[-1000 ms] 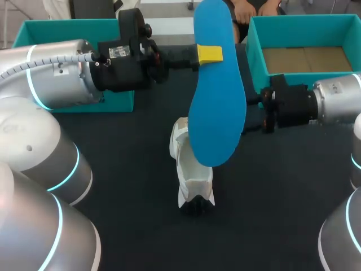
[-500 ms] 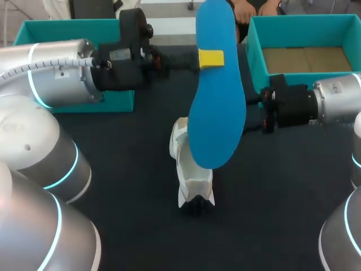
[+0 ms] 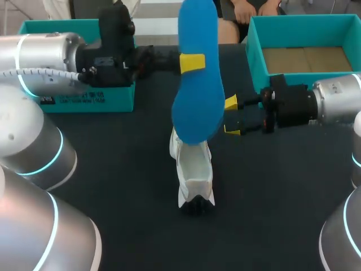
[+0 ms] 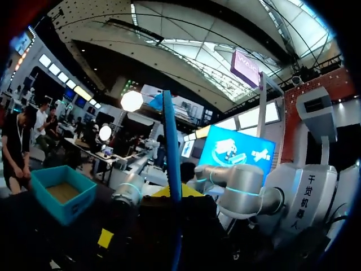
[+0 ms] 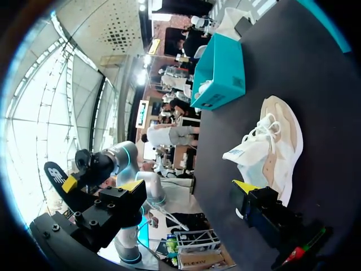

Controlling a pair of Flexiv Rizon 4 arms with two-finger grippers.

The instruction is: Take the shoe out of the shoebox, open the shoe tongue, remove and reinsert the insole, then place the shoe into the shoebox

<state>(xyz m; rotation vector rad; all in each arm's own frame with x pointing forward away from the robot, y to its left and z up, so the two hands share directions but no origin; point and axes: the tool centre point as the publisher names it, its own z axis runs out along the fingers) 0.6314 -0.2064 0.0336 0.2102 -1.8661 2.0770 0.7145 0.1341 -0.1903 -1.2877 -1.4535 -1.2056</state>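
Note:
A blue insole (image 3: 196, 84) hangs upright above the table, and my left gripper (image 3: 192, 62) is shut on its upper part. In the left wrist view the insole (image 4: 171, 147) shows edge-on as a thin blue strip rising from between the fingers of that gripper (image 4: 172, 195). Under the insole's lower end, a white shoe (image 3: 193, 169) lies on the dark table. My right gripper (image 3: 232, 117) stands open just right of the insole, holding nothing. From the right wrist, the shoe (image 5: 272, 141) lies ahead of the right gripper (image 5: 189, 186), its tongue lifted.
An open teal shoebox (image 3: 333, 25) with a brown cardboard floor stands at the back right, behind my right arm. A second teal box (image 3: 84, 99) stands at the back left under my left arm. The same box (image 5: 220, 70) lies beyond the shoe in the right wrist view.
My left arm has drawn back to the left with the insole, uncovering the right gripper's yellow tips. The shoe and the right arm have stayed put.

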